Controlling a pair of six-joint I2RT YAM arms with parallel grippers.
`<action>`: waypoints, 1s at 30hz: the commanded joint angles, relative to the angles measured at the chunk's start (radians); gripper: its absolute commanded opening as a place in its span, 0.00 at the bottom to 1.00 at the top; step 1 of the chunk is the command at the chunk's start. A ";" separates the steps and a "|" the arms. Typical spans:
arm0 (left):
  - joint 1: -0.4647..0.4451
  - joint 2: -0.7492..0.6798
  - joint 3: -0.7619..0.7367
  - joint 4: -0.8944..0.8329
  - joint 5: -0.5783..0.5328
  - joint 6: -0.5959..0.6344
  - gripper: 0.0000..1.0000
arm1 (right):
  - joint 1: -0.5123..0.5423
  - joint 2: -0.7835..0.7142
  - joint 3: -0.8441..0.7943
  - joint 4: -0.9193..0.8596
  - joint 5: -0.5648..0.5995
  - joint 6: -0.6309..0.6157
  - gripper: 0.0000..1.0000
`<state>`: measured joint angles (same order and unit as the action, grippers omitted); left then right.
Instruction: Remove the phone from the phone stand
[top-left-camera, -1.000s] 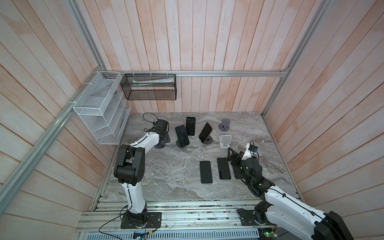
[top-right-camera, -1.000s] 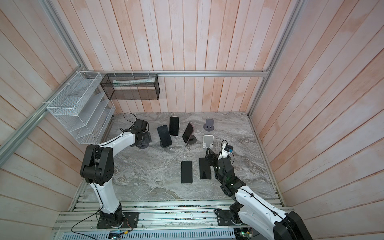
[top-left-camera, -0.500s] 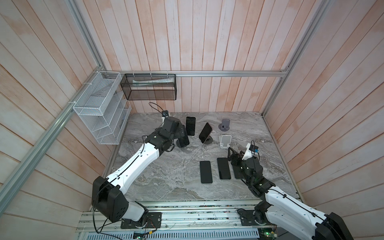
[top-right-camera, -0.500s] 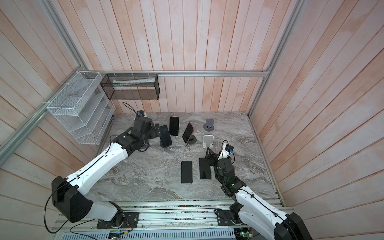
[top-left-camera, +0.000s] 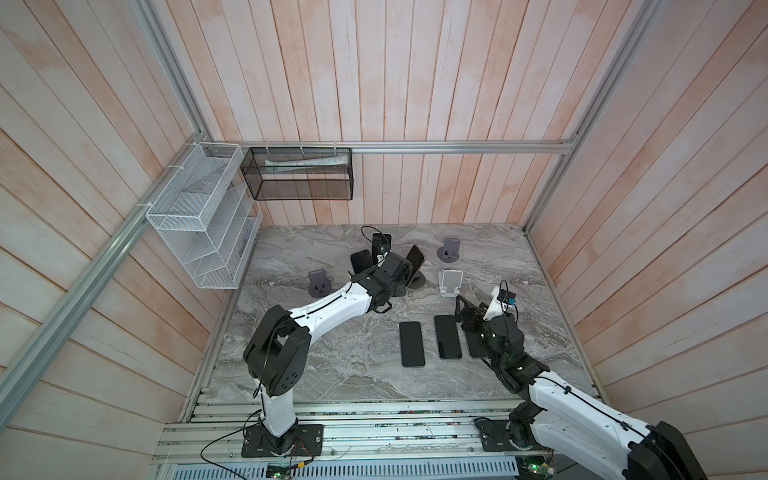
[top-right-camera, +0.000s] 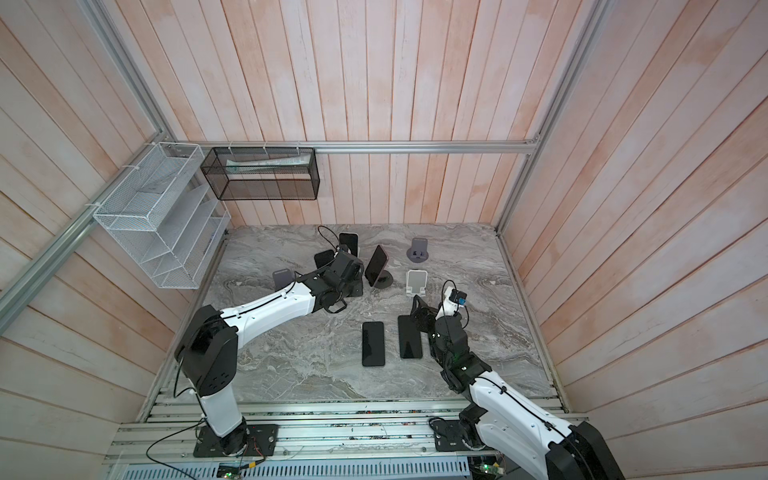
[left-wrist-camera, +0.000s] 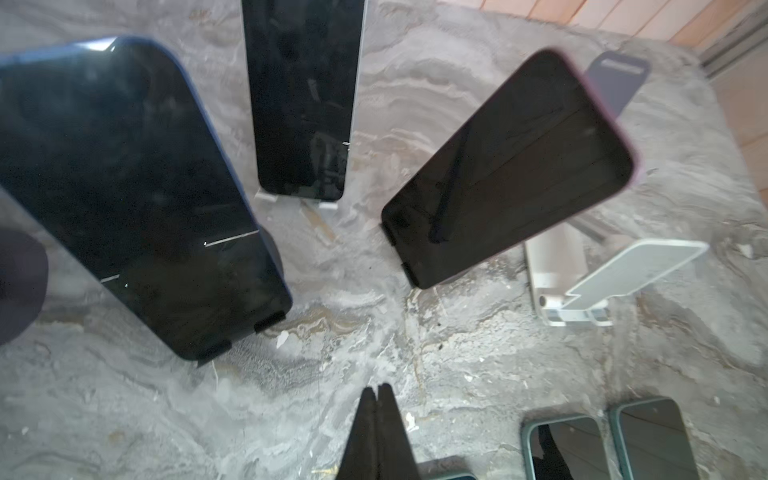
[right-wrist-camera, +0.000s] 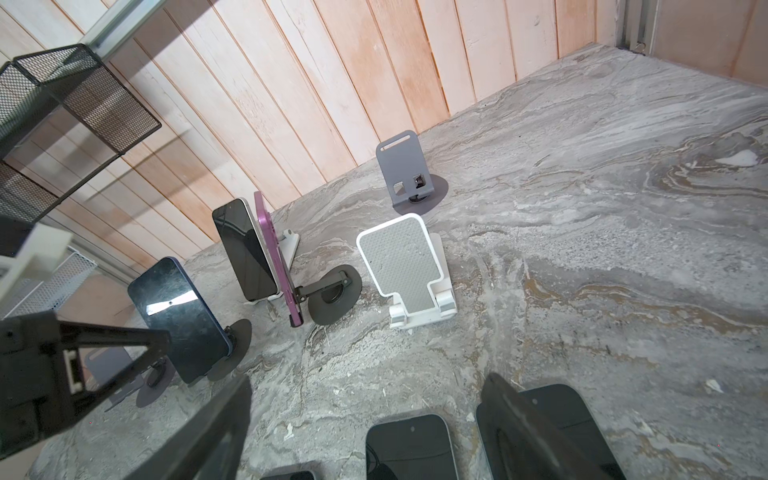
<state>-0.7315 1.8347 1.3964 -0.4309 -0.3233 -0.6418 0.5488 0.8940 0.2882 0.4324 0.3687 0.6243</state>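
Note:
Three phones lean on stands at the back of the table: a blue one (left-wrist-camera: 124, 187), a white-edged one (left-wrist-camera: 301, 95) and a pink one (left-wrist-camera: 511, 166) on a dark round-based stand (right-wrist-camera: 332, 295). My left gripper (left-wrist-camera: 377, 388) is shut on nothing and hovers over bare table in front of them, between the blue phone (top-left-camera: 360, 262) and the pink phone (top-left-camera: 414, 257). My right gripper (right-wrist-camera: 370, 386) stands open and empty, low over phones lying flat at the front right.
Flat dark phones (top-left-camera: 411, 344) (top-left-camera: 447, 336) lie at the front. Empty stands: a white one (top-left-camera: 451, 282) and grey ones (top-left-camera: 450, 251) (top-left-camera: 320, 282). A white wire rack (top-left-camera: 199, 216) and a black mesh basket (top-left-camera: 299, 174) hang on the walls.
My left arm has swung right from the far-left grey stand to the middle among the standing phones, and its gripper has gone from open to shut. The right arm has not moved.

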 joint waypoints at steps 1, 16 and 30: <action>0.001 -0.048 -0.076 -0.014 -0.090 -0.111 0.14 | -0.005 0.012 0.014 -0.008 -0.004 -0.003 0.87; 0.055 -0.049 -0.243 0.019 -0.124 -0.131 0.81 | -0.006 0.063 0.033 -0.008 -0.037 -0.005 0.87; 0.145 0.032 -0.205 0.086 -0.078 -0.035 0.81 | -0.006 0.097 0.034 0.012 -0.058 -0.010 0.87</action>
<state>-0.5930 1.8477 1.1706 -0.3809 -0.4187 -0.7151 0.5468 0.9905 0.3019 0.4263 0.3283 0.6239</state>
